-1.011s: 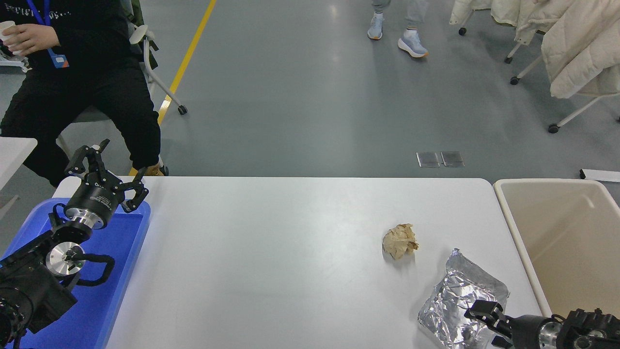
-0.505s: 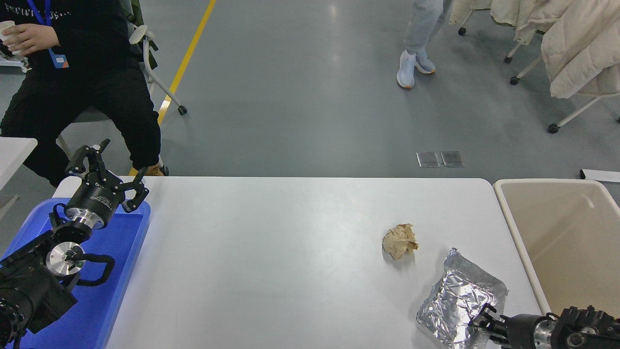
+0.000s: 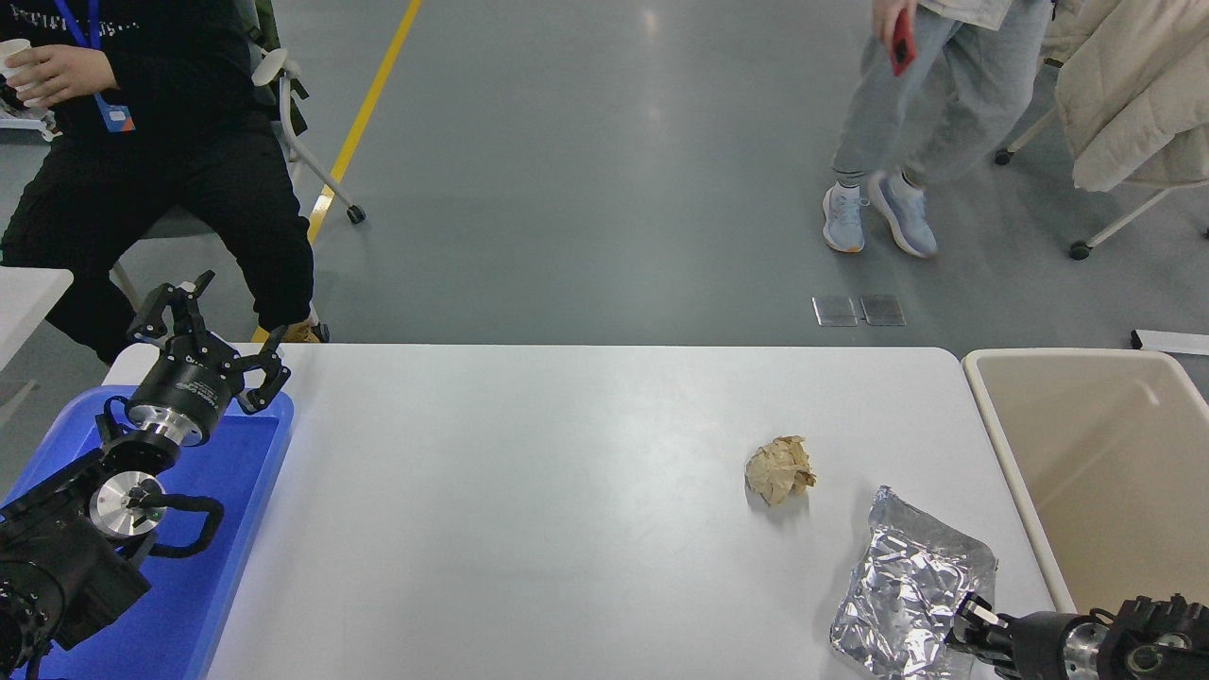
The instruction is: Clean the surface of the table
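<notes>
1. Since a second ago my right hand [image 3: 965, 623] has drawn back toward the lower right corner, and the foil bag [image 3: 909, 590] has shifted slightly with it.
2. My right hand lies low, pointing left, its tip at the bag's lower right edge; it is closed on the foil.
3. My left hand [image 3: 210, 331] is parked at the left over the blue tray [image 3: 222, 529], fingers spread wide, holding nothing.
4. On the tabletop [image 3: 529, 491], which fills the frame's lower middle, I count one foil bag and one crumpled brown paper ball [image 3: 779, 469], near each other.
5. One beige bin [image 3: 1096, 472] stands at the right edge.
</notes>
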